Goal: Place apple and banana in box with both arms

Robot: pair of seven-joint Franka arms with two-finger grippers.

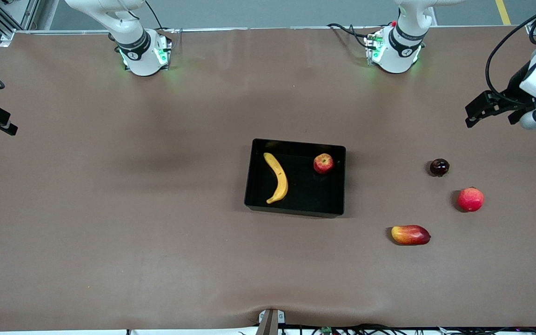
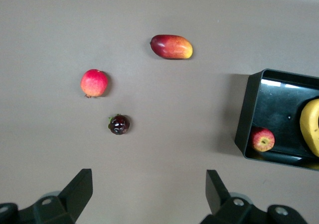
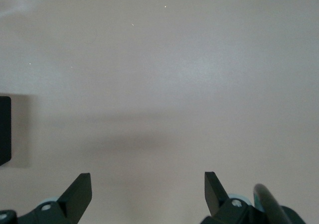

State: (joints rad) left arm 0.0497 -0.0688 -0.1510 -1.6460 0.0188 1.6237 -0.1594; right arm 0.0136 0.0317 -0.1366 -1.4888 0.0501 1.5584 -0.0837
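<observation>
1. No readable brand, label or writing on the fruits, the box (image 1: 295, 211) or the bench (image 1: 156, 232).
2. One banana (image 1: 278, 177), lying flat in the box along the wall toward the right arm's end of the bench; long axis running from the robots' side toward the front camera, one tip near the wall closest to the robot bases, the other tip closer to the front camera; curve bulging toward the middle of the box.
3. One apple (image 1: 323, 163), also in the box, sitting in the corner closest to the left arm's base, stem dimple up; well apart from the banana.
4. One box, black and glossy, about mid-bench, long sides running across the bench between the two arms' ends.
5. Three other fruits on the bare bench toward the left arm's end, all outside the box: one small dark round fruit (image 1: 439, 167), one pink-red round fruit (image 1: 470, 199) nearer the front camera than that, and one red-and-yellow mango-shaped fruit (image 1: 410, 235) nearest the front camera, lying lengthwise across the bench.
6. Left pincer (image 1: 475, 114) up in the air over bare bench at the left arm's end, released, fingers (image 2: 79, 189) spread wide, nothing between them.
7. Right pincer (image 3: 148, 194) over bare bench at the right arm's end, released too, fingers (image 3: 79, 191) spread, holding nothing.
</observation>
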